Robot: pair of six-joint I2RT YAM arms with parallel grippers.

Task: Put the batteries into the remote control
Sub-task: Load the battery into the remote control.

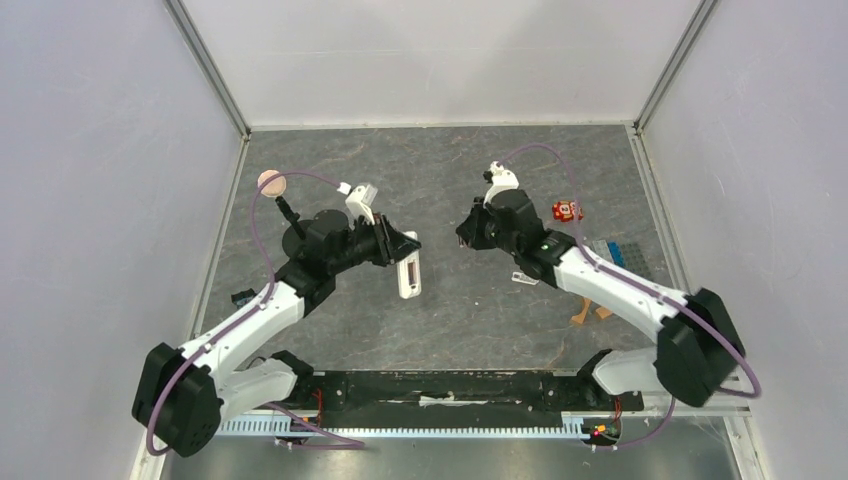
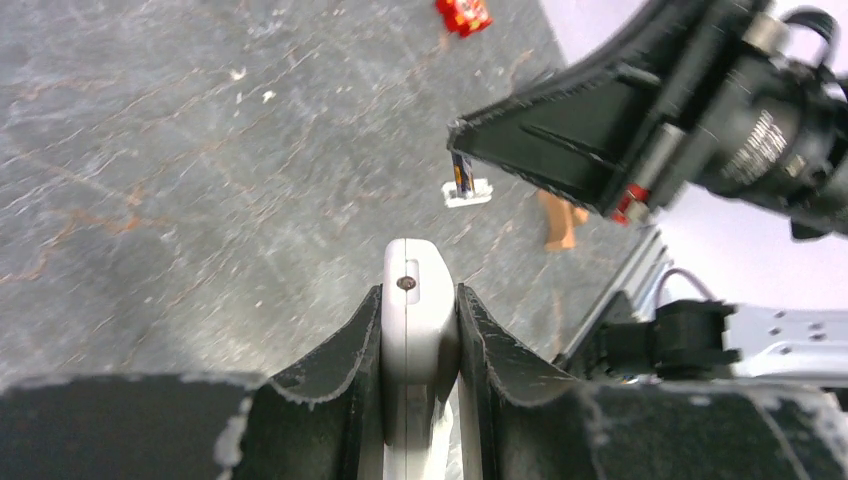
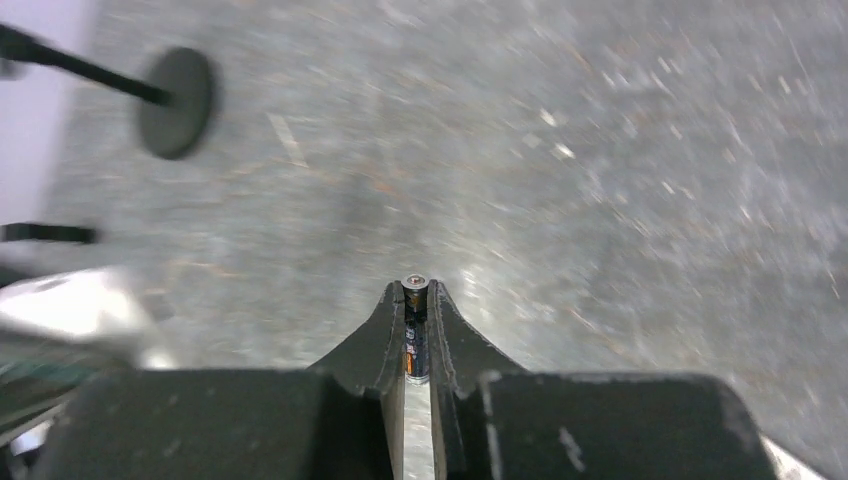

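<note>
Left gripper (image 2: 418,297) is clamping the remote control (image 2: 415,325) between its fingers; right gripper (image 3: 415,291) is pinching one battery (image 3: 415,350), jaws nearly together; label lettering unreadable.

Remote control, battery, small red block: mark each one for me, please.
remote control (image 2: 420,320), left wrist view, on its narrow white end face.
battery (image 3: 415,330), right wrist view, on the dark side of its body.
small red block (image 1: 567,210), top view, on its middle.

Both arms outstretched, left tool (image 1: 405,248) and right tool (image 1: 466,236) clamped tight, tips facing.
</note>
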